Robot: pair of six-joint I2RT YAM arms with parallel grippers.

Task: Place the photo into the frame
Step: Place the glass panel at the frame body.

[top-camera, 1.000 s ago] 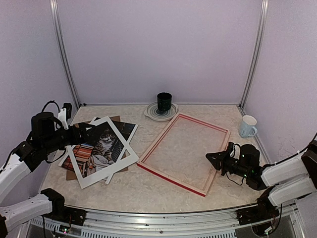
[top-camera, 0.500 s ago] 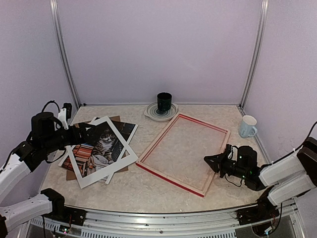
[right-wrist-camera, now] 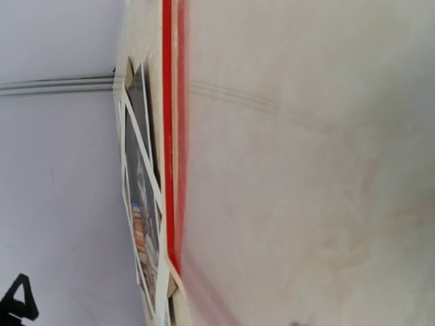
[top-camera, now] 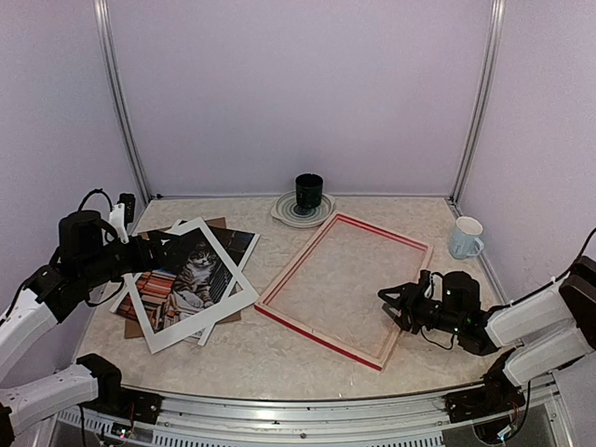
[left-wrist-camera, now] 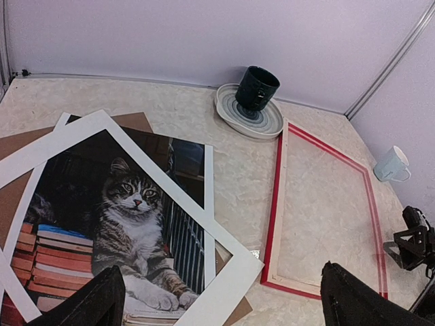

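Photo (left-wrist-camera: 132, 217) edges under white mat (left-wrist-camera: 224, 275)

Photo (left-wrist-camera: 129, 217) under white mat (left-wrist-camera: 231, 261), over brown cardboard (left-wrist-camera: 129, 121); frame (left-wrist-camera: 273, 204) flat just beside mat.

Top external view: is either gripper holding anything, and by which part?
Nothing is held. The left gripper hangs open above the cat-and-books paper print; the right gripper has its jaws apart over the right side of the thin red rectangular frame.

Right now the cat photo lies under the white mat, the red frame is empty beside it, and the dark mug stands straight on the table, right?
No: the dark mug stands on a striped plate, not straight on the table, as the left wrist view shows. The photo lies under the white mat, and the frame beside it is empty.
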